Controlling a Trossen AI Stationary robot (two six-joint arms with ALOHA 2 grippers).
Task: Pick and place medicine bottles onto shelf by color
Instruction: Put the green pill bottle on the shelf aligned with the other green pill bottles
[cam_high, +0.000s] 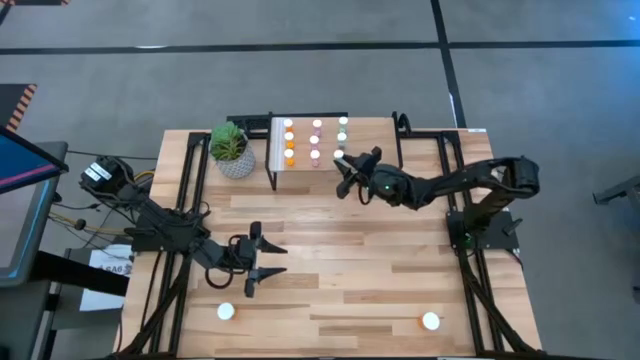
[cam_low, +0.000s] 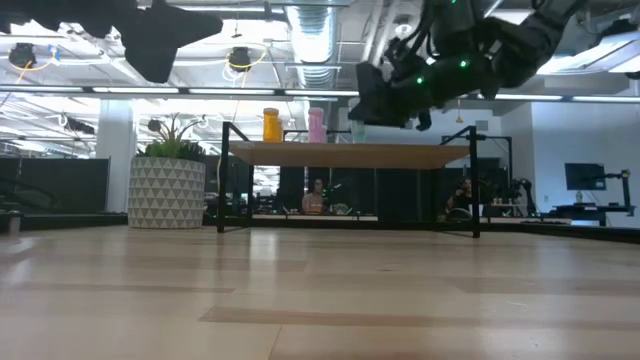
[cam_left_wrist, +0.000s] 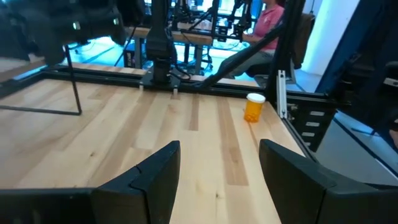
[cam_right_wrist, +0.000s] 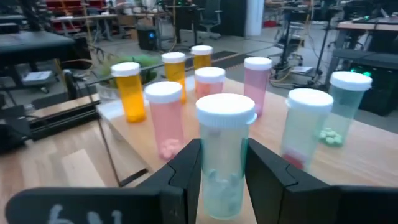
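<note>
High view: the right claw (cam_high: 343, 172) hangs over the shelf's (cam_high: 305, 172) near edge, at the teal column. The left claw (cam_high: 262, 258) waits over open bench (cam_high: 380, 270), partly open and holding nothing. Two bottles with white caps stand apart near the bench's front edge, one left (cam_high: 226, 312), one right (cam_high: 430, 321). On the shelf I count three orange, three pink and at least two teal.

Low view: the right claw (cam_low: 385, 100) sits just above shelf level.

Left wrist view: one orange bottle (cam_left_wrist: 254, 107) stands near the bench's side rail; clear boards lie ahead.

Right wrist view: the fingers (cam_right_wrist: 186, 171) are closed partway on a teal bottle (cam_right_wrist: 224, 158), flanked by other bottles on the shelf.
</note>
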